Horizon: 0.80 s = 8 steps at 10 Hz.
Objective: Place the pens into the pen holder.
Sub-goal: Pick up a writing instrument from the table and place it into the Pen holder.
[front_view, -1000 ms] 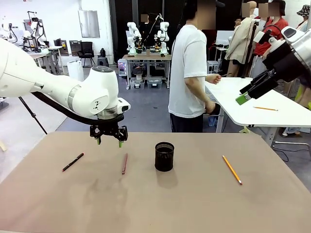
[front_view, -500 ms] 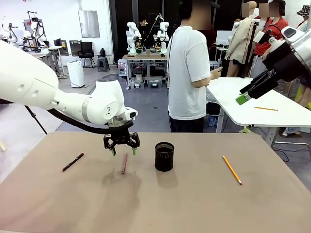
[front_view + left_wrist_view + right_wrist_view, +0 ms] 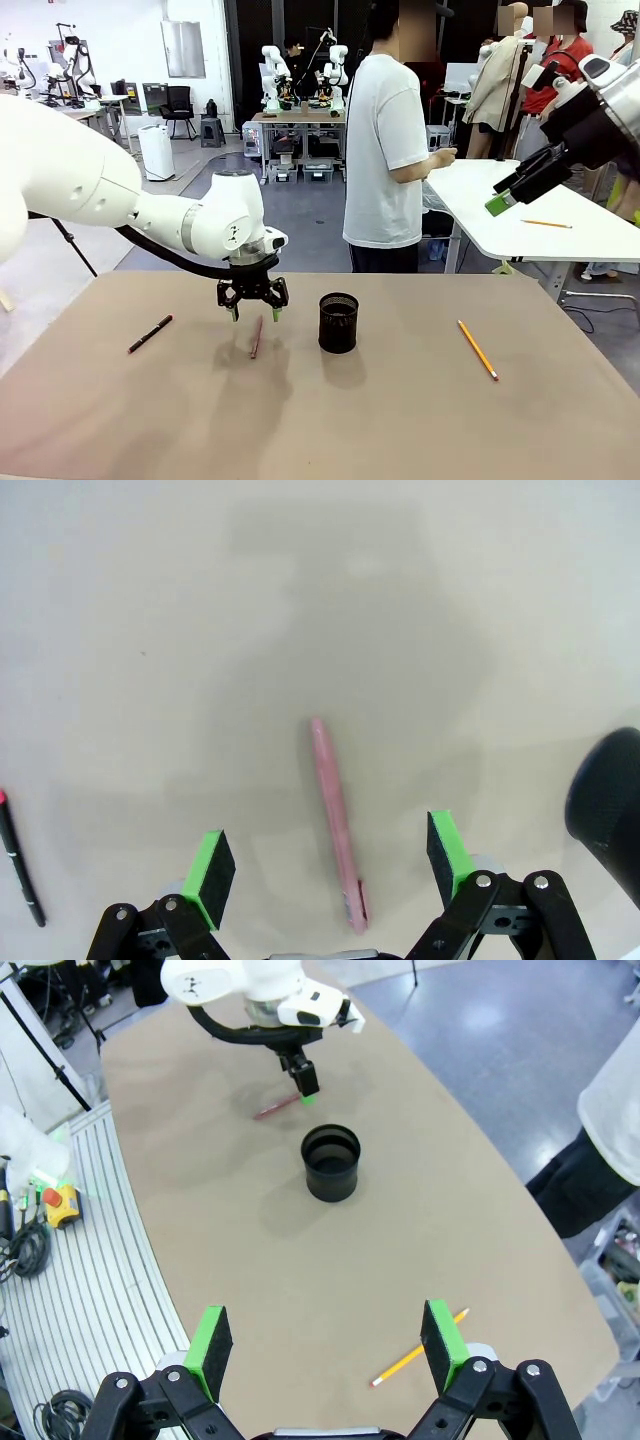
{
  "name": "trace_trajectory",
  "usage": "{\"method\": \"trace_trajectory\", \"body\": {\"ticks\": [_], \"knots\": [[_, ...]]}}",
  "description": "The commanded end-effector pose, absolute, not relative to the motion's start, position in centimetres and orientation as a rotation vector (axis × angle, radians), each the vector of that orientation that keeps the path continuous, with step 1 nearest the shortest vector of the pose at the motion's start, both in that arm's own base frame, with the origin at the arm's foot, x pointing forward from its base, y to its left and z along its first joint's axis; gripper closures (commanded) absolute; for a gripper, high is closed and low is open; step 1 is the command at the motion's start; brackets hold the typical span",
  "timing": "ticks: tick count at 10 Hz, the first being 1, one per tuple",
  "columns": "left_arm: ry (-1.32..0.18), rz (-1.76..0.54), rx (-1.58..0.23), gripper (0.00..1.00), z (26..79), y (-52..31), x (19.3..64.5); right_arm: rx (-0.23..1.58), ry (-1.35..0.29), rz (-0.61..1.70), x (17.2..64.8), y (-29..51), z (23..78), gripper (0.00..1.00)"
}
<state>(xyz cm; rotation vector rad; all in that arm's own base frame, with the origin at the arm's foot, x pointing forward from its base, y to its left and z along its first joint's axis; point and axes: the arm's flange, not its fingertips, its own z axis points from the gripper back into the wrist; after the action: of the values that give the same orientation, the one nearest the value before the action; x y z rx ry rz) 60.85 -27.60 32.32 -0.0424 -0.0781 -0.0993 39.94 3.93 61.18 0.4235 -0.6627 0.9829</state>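
Note:
A reddish-brown pen (image 3: pixel 256 337) (image 3: pixel 335 820) lies on the brown table, left of the black mesh pen holder (image 3: pixel 338 322) (image 3: pixel 331 1163). My left gripper (image 3: pixel 254 313) (image 3: pixel 333 864) hovers open just above the pen's far end, its green pads on either side of it in the left wrist view. A black pen with a red end (image 3: pixel 150 333) (image 3: pixel 20 857) lies farther left. A yellow pencil-like pen (image 3: pixel 477 349) (image 3: pixel 417 1356) lies to the right of the holder. My right gripper (image 3: pixel 505 197) (image 3: pixel 327 1346) is raised high at the right, open and empty.
The holder's dark rim (image 3: pixel 605 805) shows at the right edge of the left wrist view. A person in a white shirt (image 3: pixel 385 150) stands beyond the table's far edge. A white side table (image 3: pixel 530 225) with another pencil stands at the back right.
My left arm has swung right and downward, bringing its open gripper from left of the reddish-brown pen to directly above it. The right arm has stayed still.

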Motion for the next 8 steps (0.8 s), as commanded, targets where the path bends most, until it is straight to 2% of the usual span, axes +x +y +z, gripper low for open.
{"method": "trace_trajectory", "body": {"ticks": [1,4,8], "knots": [[-0.082,-0.079,-0.009,0.00,32.3,-27.9,62.1,0.441,-0.673,0.993,40.0,3.9,61.2,0.00],[-0.067,-0.083,-0.003,0.00,31.6,-27.9,62.7,0.441,-0.673,0.993,40.0,3.9,61.2,0.00],[-0.051,-0.089,0.023,0.77,31.1,-28.0,62.9,0.441,-0.673,0.993,40.0,3.9,61.2,0.00]]}}
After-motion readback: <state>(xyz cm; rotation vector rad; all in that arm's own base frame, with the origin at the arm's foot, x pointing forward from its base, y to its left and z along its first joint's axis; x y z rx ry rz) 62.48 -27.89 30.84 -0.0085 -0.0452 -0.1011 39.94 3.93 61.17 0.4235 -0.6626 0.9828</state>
